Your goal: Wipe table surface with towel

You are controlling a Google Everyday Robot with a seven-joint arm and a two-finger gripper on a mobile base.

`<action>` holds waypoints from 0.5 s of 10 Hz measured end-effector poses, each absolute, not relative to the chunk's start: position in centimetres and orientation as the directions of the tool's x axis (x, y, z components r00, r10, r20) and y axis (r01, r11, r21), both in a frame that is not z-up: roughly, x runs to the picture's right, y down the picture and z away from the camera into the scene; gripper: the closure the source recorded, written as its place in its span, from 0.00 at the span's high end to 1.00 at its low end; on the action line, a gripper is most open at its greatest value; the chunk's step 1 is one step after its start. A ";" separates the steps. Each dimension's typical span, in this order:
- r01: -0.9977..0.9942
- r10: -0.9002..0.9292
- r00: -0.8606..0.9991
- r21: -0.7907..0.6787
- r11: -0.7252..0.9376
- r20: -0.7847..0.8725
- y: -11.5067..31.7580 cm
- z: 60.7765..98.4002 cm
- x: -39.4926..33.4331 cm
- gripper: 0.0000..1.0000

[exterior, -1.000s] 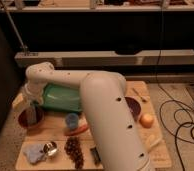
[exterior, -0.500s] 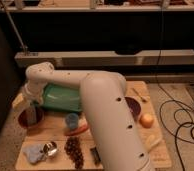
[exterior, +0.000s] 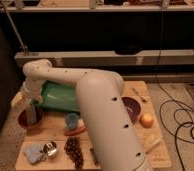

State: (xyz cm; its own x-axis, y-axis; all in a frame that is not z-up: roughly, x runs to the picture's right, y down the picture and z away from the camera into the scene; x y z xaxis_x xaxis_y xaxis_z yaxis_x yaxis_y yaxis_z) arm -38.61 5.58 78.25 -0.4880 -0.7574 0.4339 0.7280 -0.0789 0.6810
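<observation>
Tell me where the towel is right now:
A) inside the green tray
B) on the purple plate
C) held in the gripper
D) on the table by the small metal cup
D: the towel lies on the table surface at the near left corner, right beside the metal cup, while the gripper hangs over the dark red bowl further back, apart from the towel.
</observation>
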 end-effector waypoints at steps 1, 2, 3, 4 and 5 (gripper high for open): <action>0.729 -0.745 -0.508 0.677 -0.104 0.432 5.1 77.1 -38.7 0.80; 0.728 -0.722 -0.543 0.670 -0.150 0.429 3.9 74.6 -38.6 0.80; 0.725 -0.705 -0.565 0.666 -0.176 0.429 3.4 72.7 -38.7 0.80; 0.727 -0.693 -0.577 0.659 -0.194 0.432 3.3 71.2 -38.8 0.80; 0.733 -0.680 -0.589 0.644 -0.220 0.437 3.6 69.6 -38.9 0.80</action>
State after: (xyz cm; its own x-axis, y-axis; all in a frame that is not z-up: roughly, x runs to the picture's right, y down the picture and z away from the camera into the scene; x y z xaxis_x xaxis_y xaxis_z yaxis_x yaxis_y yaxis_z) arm -38.88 3.57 69.62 -0.5889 -0.6796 0.4375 0.7327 -0.2203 0.6439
